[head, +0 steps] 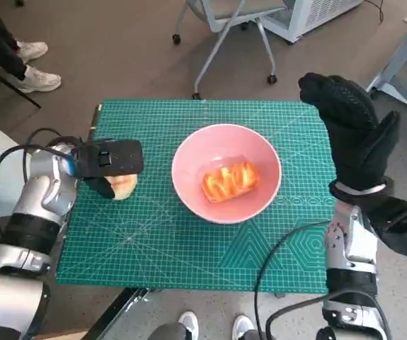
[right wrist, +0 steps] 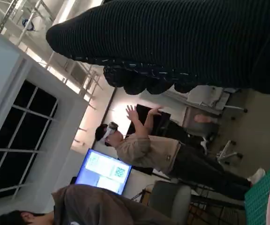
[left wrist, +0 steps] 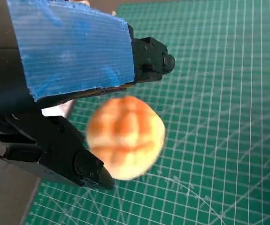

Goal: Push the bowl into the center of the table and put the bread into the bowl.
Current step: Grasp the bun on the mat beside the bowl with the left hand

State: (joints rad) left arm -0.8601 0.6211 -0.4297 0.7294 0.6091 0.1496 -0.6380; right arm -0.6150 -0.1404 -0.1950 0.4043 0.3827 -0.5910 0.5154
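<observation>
Left hand (head: 110, 164) is closed around a round bread roll (head: 123, 185), low over the green cutting mat (head: 153, 241) near its left edge. Left wrist view: roll (left wrist: 125, 137) sits between the blue-taped back and the black fingers (left wrist: 73, 161) underneath, slightly blurred; it looks pinched from two sides, though the contact points aren't sharp enough to be sure.

Pink bowl (head: 189, 159) is to the right of the left hand, apart from it, roughly mid-mat. Inside it lies a glazed orange-striped pastry (head: 230, 180).

Right hand (head: 352, 131) is raised beside the mat's right edge, gloved fingers straight and pointing up and away from the table, nothing in it. It stands to the right of the bowl, not touching it. Right wrist view: glove (right wrist: 181, 42) spans the top; beyond it a person (right wrist: 158, 150) with raised hands and a headset, a lit monitor (right wrist: 104, 171), and another person (right wrist: 92, 206) nearer the camera.

Past the far edge of the mat, an office chair base (head: 224, 35); white shoes (head: 37, 71) off the left hand's far side.
</observation>
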